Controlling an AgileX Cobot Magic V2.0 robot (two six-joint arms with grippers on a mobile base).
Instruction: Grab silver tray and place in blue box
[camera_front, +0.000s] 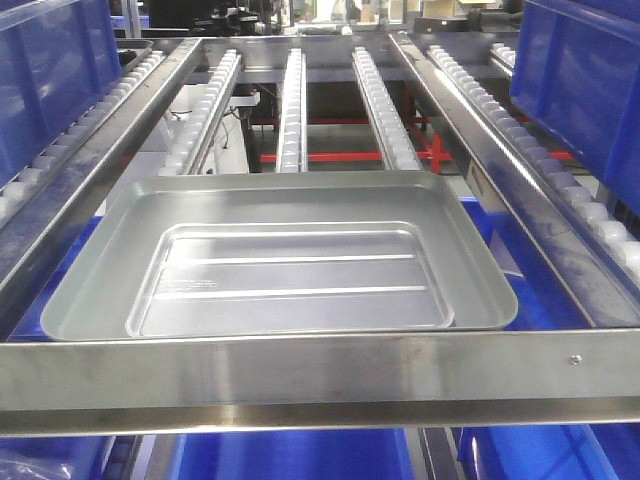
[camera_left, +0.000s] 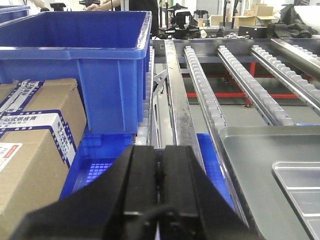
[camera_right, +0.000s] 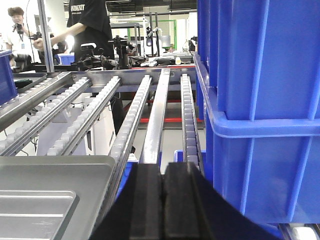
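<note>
The left claw (camera_left: 161, 187) is pinched fully together, its two black pads meeting on a hairline seam with nothing between them. The right claw (camera_right: 162, 200) is closed the same way and is also empty. Straight ahead of the left claw a long steel side rail (camera_left: 177, 100) runs away. Just right of it lies the large shallow silver metal tray (camera_left: 270, 165) with rounded corners, cut off by the frame so that only its far-left corner and part of the recessed panel show. Up and left of this claw stands a deep bright-blue ribbed plastic crate (camera_left: 75, 65), with printed brown cardboard cartons (camera_left: 35, 145) further left. Below them a lower blue bin (camera_left: 95, 172) is half hidden. From the right claw the tray is low to the left. A tall matching blue crate (camera_right: 260, 100) crowds close on the right, its top cropped. White roller tracks (camera_right: 132, 125) with open gaps stretch ahead. In the front view the tray rests flat on the tracks, its front rim just behind a broad steel cross bar (camera_front: 320, 375). Neither claw appears there. Which crate is the target cannot be told.
</note>
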